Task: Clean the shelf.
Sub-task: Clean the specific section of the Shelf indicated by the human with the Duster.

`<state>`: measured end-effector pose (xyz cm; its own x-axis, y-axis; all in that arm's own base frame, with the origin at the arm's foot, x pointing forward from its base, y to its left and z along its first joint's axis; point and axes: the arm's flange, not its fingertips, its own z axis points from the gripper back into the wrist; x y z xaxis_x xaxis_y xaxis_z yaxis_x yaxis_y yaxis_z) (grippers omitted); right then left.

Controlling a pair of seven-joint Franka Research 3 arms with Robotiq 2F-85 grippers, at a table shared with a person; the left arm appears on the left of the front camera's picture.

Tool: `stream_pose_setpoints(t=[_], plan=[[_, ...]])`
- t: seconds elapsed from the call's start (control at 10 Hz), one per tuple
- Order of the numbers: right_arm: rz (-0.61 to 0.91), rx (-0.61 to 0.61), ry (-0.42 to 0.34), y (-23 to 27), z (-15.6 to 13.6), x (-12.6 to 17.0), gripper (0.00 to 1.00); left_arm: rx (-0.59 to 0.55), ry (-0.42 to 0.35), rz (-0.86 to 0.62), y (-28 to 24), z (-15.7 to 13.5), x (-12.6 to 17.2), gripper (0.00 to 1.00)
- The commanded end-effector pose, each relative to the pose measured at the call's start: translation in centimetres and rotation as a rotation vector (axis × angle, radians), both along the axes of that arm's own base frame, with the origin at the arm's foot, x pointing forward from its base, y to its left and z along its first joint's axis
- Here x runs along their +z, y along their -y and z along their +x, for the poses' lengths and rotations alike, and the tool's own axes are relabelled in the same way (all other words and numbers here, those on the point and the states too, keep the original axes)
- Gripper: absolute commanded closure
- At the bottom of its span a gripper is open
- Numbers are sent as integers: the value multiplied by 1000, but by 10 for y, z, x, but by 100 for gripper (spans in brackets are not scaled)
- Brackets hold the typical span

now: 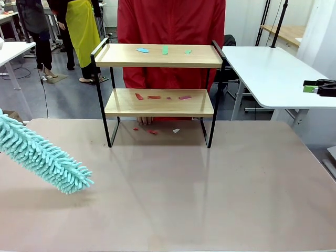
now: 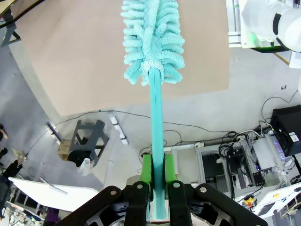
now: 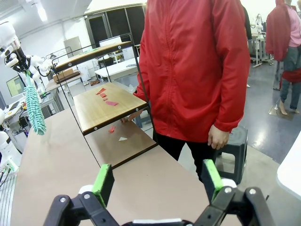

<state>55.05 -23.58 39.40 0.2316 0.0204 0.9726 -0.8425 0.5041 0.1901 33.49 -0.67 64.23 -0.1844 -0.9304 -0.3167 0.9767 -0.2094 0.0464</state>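
The shelf [image 1: 159,102] stands at the table's far middle, its two wooden boards in a black frame. Teal and green paper scraps [image 1: 164,50] lie on the top board, red scraps [image 1: 154,97] on the lower one, and a few more scraps [image 1: 153,131] on the table beneath. My left gripper [image 2: 157,175] is shut on the handle of a fluffy teal duster [image 2: 153,37], whose head [image 1: 44,157] hangs over the table's left side, well short of the shelf. My right gripper [image 3: 157,181] is open and empty at the far right [image 1: 316,88]. The right wrist view shows the shelf [image 3: 101,106] sideways.
A person in a red jacket [image 1: 170,31] stands right behind the shelf, one hand [image 1: 144,120] resting on the table under it. A white table [image 1: 273,71] stands at the right. The brown tabletop [image 1: 199,194] stretches wide in front of the shelf.
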Motion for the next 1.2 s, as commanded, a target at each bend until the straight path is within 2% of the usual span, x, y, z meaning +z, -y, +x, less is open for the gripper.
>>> stream_pose_setpoints(t=[0.0,0.7,0.8,1.1], plan=[[-3,3,4,-1,0,3,0,-14,-4,8,-3,-2,1,87],[-3,3,4,-1,0,3,0,0,0,0,0,0,0,87],[-3,3,4,-1,0,3,0,-30,-2,-120,-1,3,-7,87],[-3,3,4,-1,0,3,0,-91,-93,-398,-11,-9,-42,87]])
